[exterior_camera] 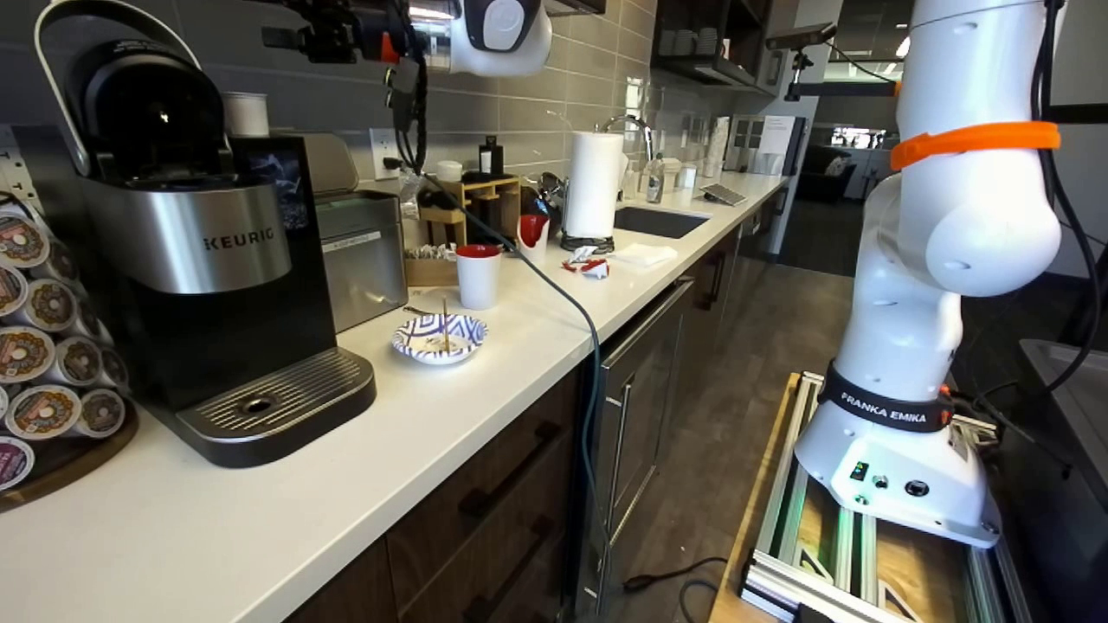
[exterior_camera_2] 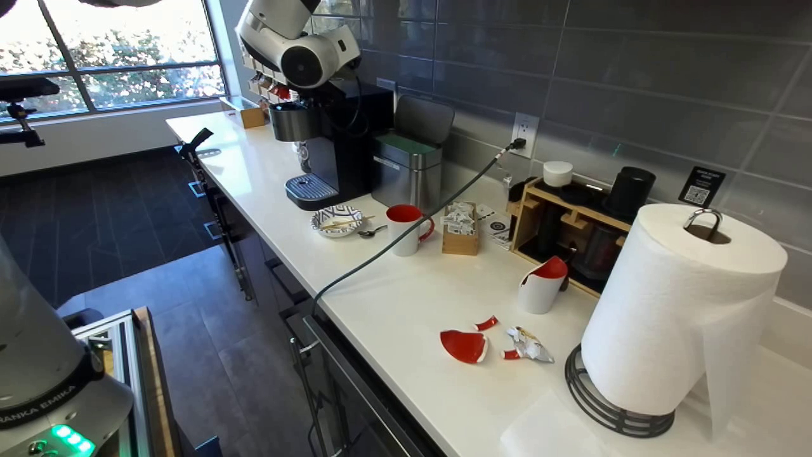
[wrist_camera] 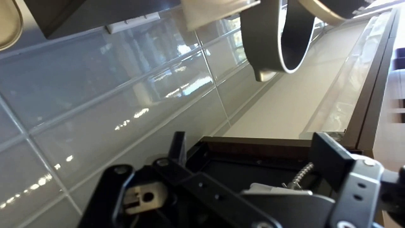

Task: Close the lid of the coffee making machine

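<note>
The coffee making machine (exterior_camera: 221, 234) stands on the counter, black with a silver front band; it also shows in an exterior view (exterior_camera_2: 346, 149). Its glossy black lid (exterior_camera: 156, 121) is tilted up, open, with the silver handle arc (exterior_camera: 54, 86) raised above it. In the wrist view the handle arc (wrist_camera: 265, 41) hangs at the top, apart from the fingers. My gripper (exterior_camera: 281, 39) is at about the handle's height, to the right of the lid in that view, touching nothing visible. In the wrist view the gripper (wrist_camera: 250, 148) is open and empty. The arm hides the lid in an exterior view.
A white cup (exterior_camera: 247, 114) stands on top, behind the lid. A metal bin (exterior_camera: 368, 260) with raised cover stands beside the machine, a pod rack (exterior_camera: 52, 346) on its other side. A bowl (exterior_camera: 440, 337), a mug (exterior_camera: 479, 277) and a cable (exterior_camera: 554, 285) lie along the counter.
</note>
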Controlling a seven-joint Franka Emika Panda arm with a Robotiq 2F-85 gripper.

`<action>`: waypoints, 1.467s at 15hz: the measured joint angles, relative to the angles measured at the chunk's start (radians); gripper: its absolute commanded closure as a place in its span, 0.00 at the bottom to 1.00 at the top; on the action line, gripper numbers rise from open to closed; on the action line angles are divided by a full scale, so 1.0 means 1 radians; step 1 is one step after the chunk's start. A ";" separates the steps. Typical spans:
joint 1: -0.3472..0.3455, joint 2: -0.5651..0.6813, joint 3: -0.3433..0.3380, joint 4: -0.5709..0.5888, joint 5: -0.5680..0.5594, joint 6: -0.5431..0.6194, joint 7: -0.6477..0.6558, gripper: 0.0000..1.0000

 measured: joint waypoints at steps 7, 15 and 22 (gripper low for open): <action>0.001 0.051 0.037 0.054 -0.209 0.001 0.018 0.00; 0.002 0.073 0.074 0.118 -0.357 0.013 0.077 0.00; 0.025 0.144 0.098 0.197 -0.441 0.109 0.195 0.00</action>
